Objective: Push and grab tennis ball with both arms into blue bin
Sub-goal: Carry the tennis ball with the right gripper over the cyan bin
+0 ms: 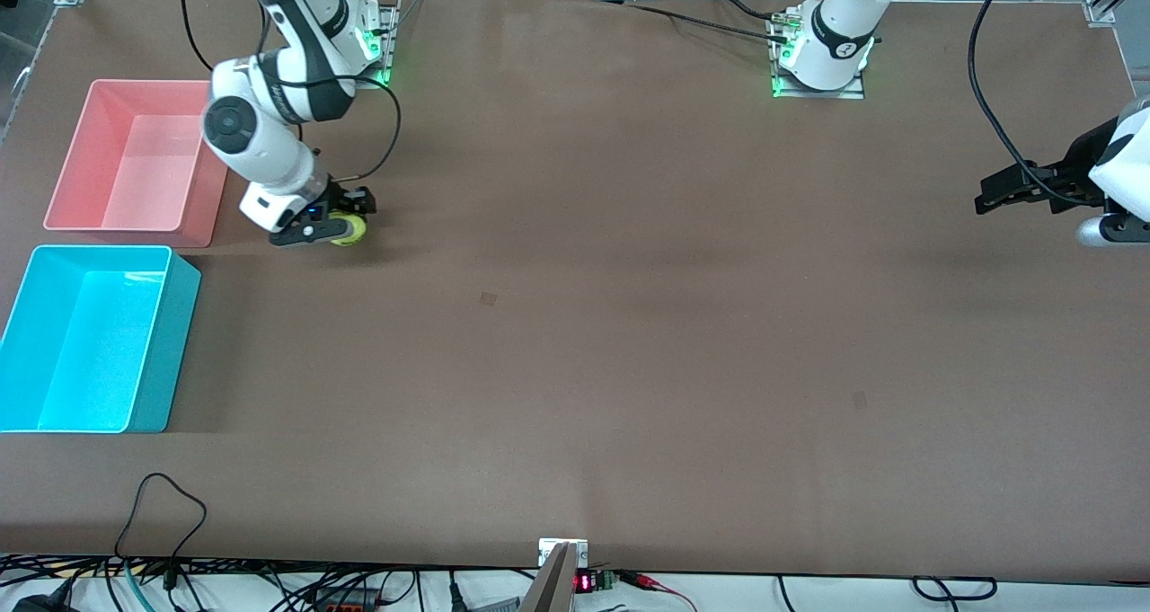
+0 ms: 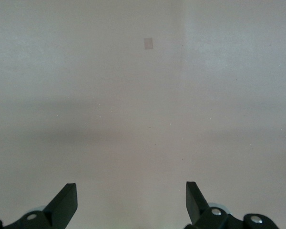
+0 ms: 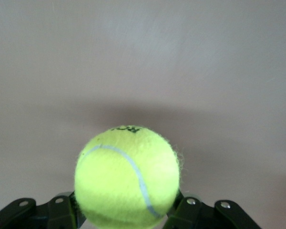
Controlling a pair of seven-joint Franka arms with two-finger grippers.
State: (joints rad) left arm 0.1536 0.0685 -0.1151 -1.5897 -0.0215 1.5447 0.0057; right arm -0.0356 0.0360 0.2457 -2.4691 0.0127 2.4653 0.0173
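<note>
Fingers of the right gripper are closed on the tennis ball, one finger on each side of it. In the right wrist view the tennis ball fills the space between the fingers, with its white seam and dark printed lettering showing. The held ball is low over the brown desk, just beside the pink bin on the side toward the left arm's end of the desk.

Blue bin stands on the desk at the right arm's end, nearer to the front camera than the pink bin and just beside it. Both bins stand upright with their openings up. The tennis ball is outside both bins and apart from the blue bin.

Left gripper waits over the desk at the left arm's end, well apart from the ball and the bins. Its fingers are spread wide and hold nothing; only bare desk surface shows between them.
</note>
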